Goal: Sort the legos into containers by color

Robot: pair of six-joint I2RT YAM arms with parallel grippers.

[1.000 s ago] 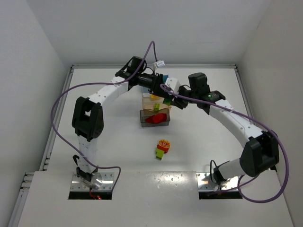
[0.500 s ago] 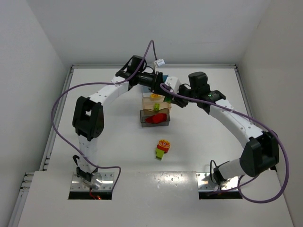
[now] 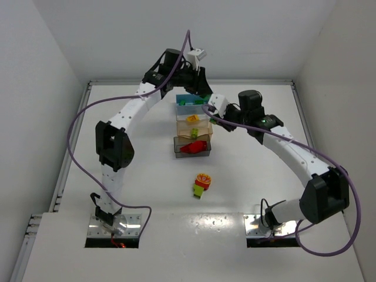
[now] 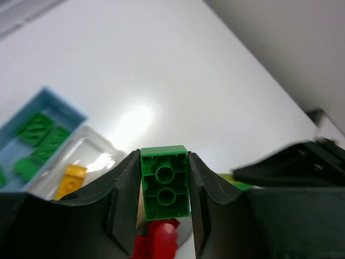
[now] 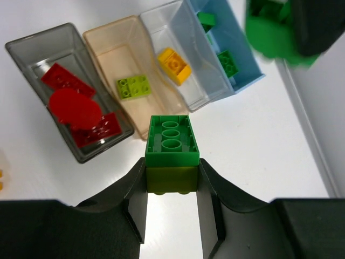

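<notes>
My left gripper is raised over the back of the bin row and is shut on a green brick, held by its sides. My right gripper, just right of the bins, is shut on a clump of a green brick on an olive-yellow one. The blue bin holds green bricks. The clear bin holds a yellow brick and the tan bin a lime brick. The grey bin holds red bricks.
A loose clump of green, red and yellow pieces lies on the table in front of the bins. The back wall stands close behind the blue bin. My left gripper with its green brick shows blurred at the top right of the right wrist view.
My left gripper has pulled up and back, away from the right gripper, with the green brick in it. The right gripper keeps the rest of the clump and has barely moved.
</notes>
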